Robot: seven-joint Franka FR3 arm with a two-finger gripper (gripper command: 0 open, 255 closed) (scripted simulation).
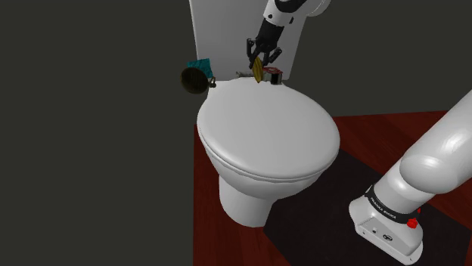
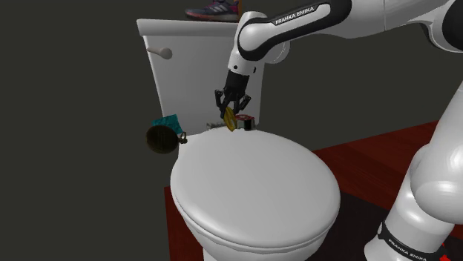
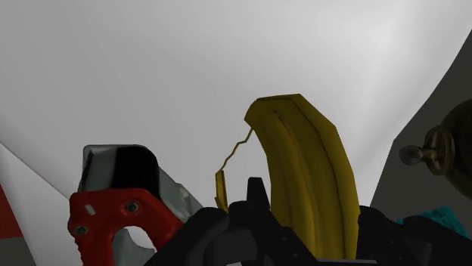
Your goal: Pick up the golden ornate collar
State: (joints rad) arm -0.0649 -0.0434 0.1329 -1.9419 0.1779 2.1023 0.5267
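Note:
The golden collar [image 1: 259, 68] is a curved yellow-gold band, hanging just above the back of the white toilet lid [image 1: 265, 128]. My black gripper [image 1: 261, 62] is shut on it and holds it clear of the lid. From the second exterior view the collar [image 2: 231, 119] dangles from the gripper [image 2: 232, 111] in front of the white tank [image 2: 185, 67]. In the wrist view the collar [image 3: 318, 174] rises as a broad gold arc between the fingers, with a thin jagged gold edge beside it.
A red and black object [image 1: 274, 75] lies behind the lid by the gripper. A dark round object [image 1: 194, 79] and a teal item [image 1: 202, 64] sit at the tank's side. A shoe [image 2: 215, 10] rests on the tank top. Dark red floor [image 1: 378, 136] surrounds the toilet.

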